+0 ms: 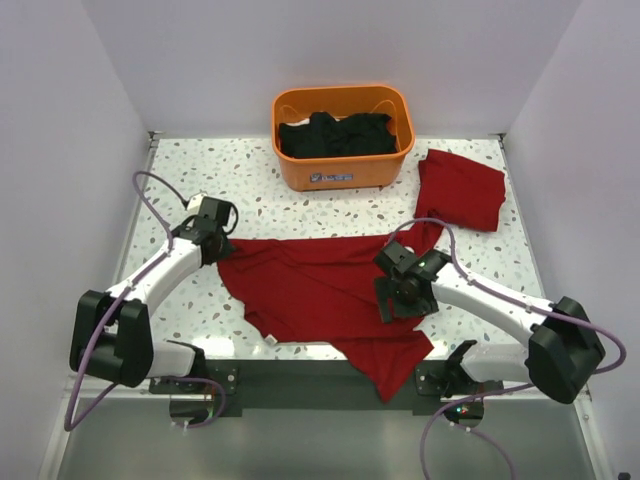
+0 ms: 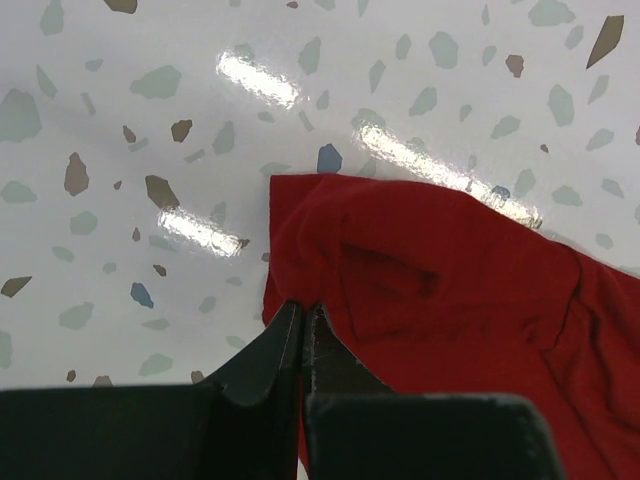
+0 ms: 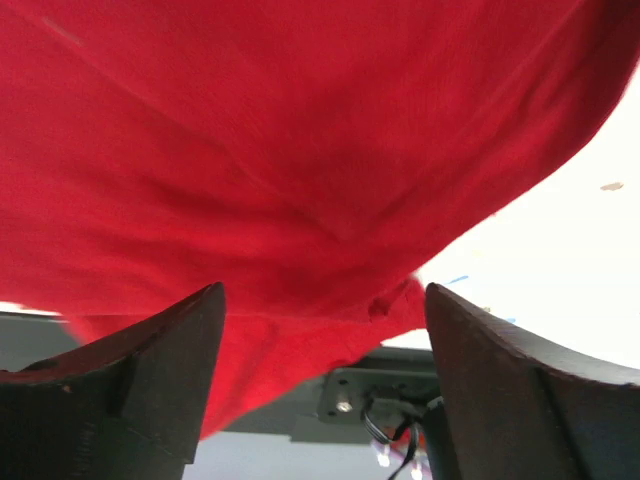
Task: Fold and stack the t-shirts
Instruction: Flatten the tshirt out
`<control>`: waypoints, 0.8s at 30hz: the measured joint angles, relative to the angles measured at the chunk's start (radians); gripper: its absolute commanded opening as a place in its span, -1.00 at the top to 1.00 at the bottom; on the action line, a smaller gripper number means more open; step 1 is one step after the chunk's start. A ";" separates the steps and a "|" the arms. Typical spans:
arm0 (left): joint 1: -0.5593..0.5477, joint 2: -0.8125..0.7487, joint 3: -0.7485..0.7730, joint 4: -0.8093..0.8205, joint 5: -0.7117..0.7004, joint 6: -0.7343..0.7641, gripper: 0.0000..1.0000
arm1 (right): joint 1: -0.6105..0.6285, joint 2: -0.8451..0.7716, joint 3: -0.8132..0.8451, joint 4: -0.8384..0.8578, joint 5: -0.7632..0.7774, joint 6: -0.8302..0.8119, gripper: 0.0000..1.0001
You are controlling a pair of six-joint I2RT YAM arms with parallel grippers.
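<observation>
We are clamping our left claw (image 2: pixel 303 335) on the t-shirt (image 1: pixel 310 280) at nine o'clock, holding our right claw (image 3: pixel 322 292) apart over it at four o'clock.

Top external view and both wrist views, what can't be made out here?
Dark garments in the orange plastic basket: top view, heaped, count unclear.
Spread dark-red cloth t-shirt: right arm covers part, top view.
Left fingers: how much cloth they pinch, own tips hide it, left wrist view.

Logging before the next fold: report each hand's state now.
Left hand: closed on a corner of the spread t-shirt.
Right hand: open, over that shirt.
</observation>
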 measured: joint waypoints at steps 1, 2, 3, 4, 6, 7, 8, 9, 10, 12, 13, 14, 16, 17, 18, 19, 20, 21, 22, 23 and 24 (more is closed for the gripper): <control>0.000 -0.007 -0.004 0.003 0.002 0.000 1.00 | 0.010 0.011 -0.027 -0.001 -0.003 0.009 -0.46; 0.000 -0.014 -0.008 0.005 0.003 0.000 1.00 | 0.019 0.022 -0.045 0.000 -0.010 0.014 -0.39; 0.000 -0.020 -0.011 0.006 0.005 0.000 1.00 | 0.026 0.032 -0.054 0.004 -0.016 0.017 -0.31; 0.000 -0.025 -0.014 0.008 0.005 0.000 1.00 | 0.032 0.042 -0.060 0.017 -0.019 0.018 -0.13; 0.000 -0.034 -0.021 0.008 0.006 0.000 1.00 | 0.040 0.058 -0.064 0.047 -0.020 0.019 -0.07; 0.000 -0.039 -0.024 0.007 0.006 0.000 1.00 | 0.044 0.069 -0.064 0.062 -0.019 0.019 0.00; 0.000 -0.042 -0.025 0.006 0.006 0.000 1.00 | 0.045 0.082 -0.064 0.076 -0.018 0.018 0.01; 0.000 -0.045 -0.026 0.006 0.006 0.000 1.00 | 0.045 0.095 -0.064 0.085 -0.016 0.019 0.02; 0.000 -0.049 -0.027 0.006 0.006 0.000 1.00 | 0.045 0.111 -0.064 0.095 -0.014 0.019 0.03; 0.000 -0.058 -0.029 0.006 0.005 -0.001 1.00 | 0.045 0.138 -0.065 0.105 -0.010 0.021 0.03; 0.000 -0.062 -0.029 0.004 0.005 -0.001 1.00 | 0.045 0.146 -0.065 0.108 -0.006 0.021 0.03; 0.000 -0.066 -0.029 0.003 0.005 -0.001 1.00 | 0.045 0.151 -0.065 0.110 0.001 0.023 0.03; 0.000 -0.073 -0.029 0.000 0.004 -0.001 1.00 | 0.045 0.153 -0.069 0.114 0.018 0.027 0.06; 0.000 -0.075 -0.029 -0.001 0.004 -0.002 1.00 | 0.045 0.153 -0.073 0.115 0.027 0.030 0.10; 0.000 -0.077 -0.029 -0.001 0.004 -0.006 1.00 | 0.045 0.153 -0.079 0.117 0.035 0.032 0.30; 0.000 -0.079 -0.029 -0.002 0.004 -0.008 1.00 | 0.045 0.153 -0.085 0.121 0.038 0.032 0.37; 0.000 -0.080 -0.029 -0.003 0.004 -0.008 1.00 | 0.045 0.153 -0.090 0.124 0.040 0.037 0.40; 0.000 -0.082 -0.029 -0.004 0.004 -0.008 1.00 | 0.045 0.153 -0.096 0.129 0.044 0.039 0.46; 0.000 -0.082 -0.029 -0.006 0.004 -0.008 1.00 | 0.045 0.154 -0.099 0.133 0.050 0.039 0.53; 0.000 -0.082 -0.029 -0.008 0.004 -0.008 1.00 | 0.045 0.156 -0.100 0.137 0.063 0.040 0.63; 0.000 -0.082 -0.029 -0.010 0.004 -0.009 1.00 | 0.045 0.160 -0.100 0.143 0.072 0.040 0.87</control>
